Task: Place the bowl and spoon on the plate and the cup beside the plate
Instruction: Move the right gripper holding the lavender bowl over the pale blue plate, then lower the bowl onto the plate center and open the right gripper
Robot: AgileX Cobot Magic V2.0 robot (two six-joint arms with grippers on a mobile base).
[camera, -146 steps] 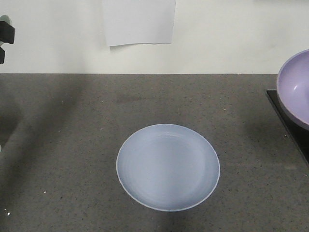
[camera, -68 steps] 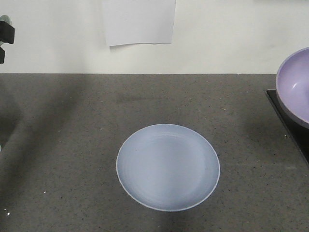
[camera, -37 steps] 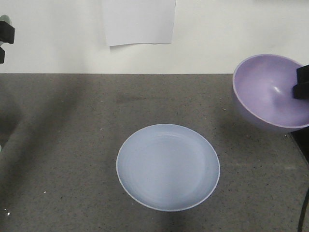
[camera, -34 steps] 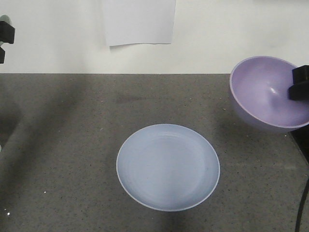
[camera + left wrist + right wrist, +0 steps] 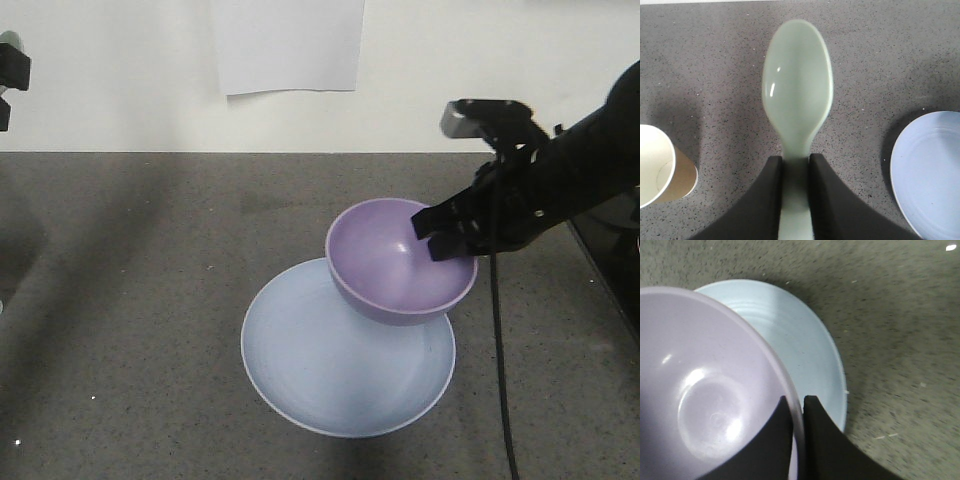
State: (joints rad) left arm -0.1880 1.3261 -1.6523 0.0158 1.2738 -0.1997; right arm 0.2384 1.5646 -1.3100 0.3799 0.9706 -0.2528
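Front view shows the right gripper point(image 5: 450, 238) clamped on the rim of the bowl point(image 5: 395, 265), which hides the far edge of the plate point(image 5: 320, 370); whether they touch is unclear. Wrist view: the left gripper point(image 5: 796, 161) pinches the spoon point(image 5: 797, 95), its handle end hidden. The cup point(image 5: 657, 170) is cut off.

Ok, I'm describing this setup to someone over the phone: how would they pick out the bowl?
On the dark speckled countertop, find the wide pale blue plate in the middle. The bowl is over its far right edge, its rim pinched by the right gripper. It is lavender-purple, deeper and narrower than the shallow plate.
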